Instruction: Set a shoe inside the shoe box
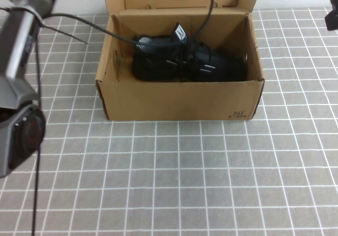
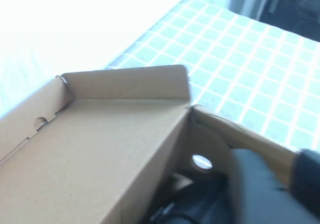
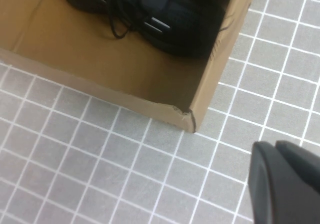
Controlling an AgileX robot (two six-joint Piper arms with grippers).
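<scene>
shoe [image 1: 185,62] in shoe box [image 1: 179,100], grid-tiled table [image 1: 211,183]

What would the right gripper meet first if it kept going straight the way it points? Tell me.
Probably bare tiled table: the right gripper hangs beside the shoe box corner, not over the shoe. The left gripper is at the box's far edge.

Even, soft overhead light fills the high view, with deep shade inside the shoe box [image 1: 179,101] hiding detail on the black shoe [image 1: 185,62]. The left wrist view is blurred, washed out to white glare at its upper part. The right wrist view is sharper, its near gripper finger [image 3: 285,184] blurred.
</scene>
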